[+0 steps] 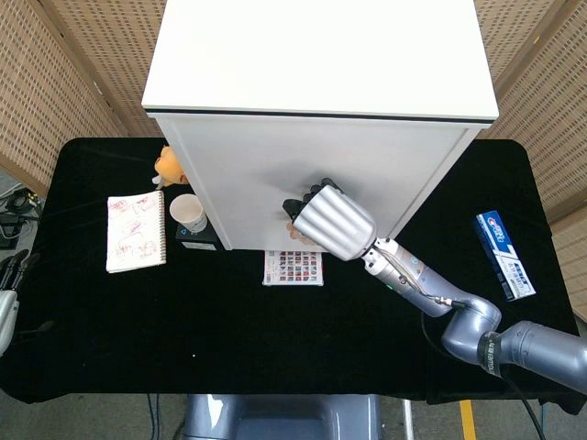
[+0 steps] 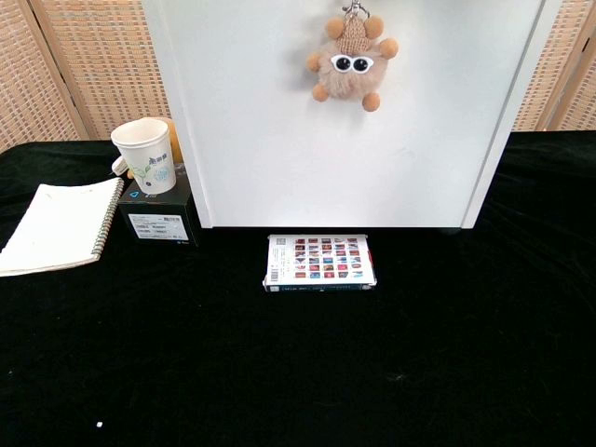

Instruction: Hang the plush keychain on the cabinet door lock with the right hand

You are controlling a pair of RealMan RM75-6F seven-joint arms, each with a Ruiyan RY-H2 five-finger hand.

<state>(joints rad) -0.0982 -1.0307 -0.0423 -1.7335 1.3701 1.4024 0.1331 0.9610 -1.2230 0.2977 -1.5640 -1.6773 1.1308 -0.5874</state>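
Note:
The plush keychain (image 2: pixel 346 67), a tan fuzzy ball with white eyes and a metal ring on top, hangs against the white cabinet door (image 2: pixel 279 140) high in the chest view. In the head view my right hand (image 1: pixel 326 223) is held in front of the door with its fingers curled in over the keychain's top. Only a peach scrap of the plush (image 1: pixel 292 232) shows beneath it. The door lock is hidden behind the hand. My left hand (image 1: pixel 7 298) barely shows at the left edge, low beside the table.
On the black table a paper cup (image 2: pixel 144 155) stands on a small black box (image 2: pixel 158 216), beside a spiral notebook (image 2: pixel 58 226). A colourful card pack (image 2: pixel 318 262) lies before the cabinet. A blue box (image 1: pixel 505 254) lies at the right and an orange toy (image 1: pixel 166 165) by the cabinet's left side.

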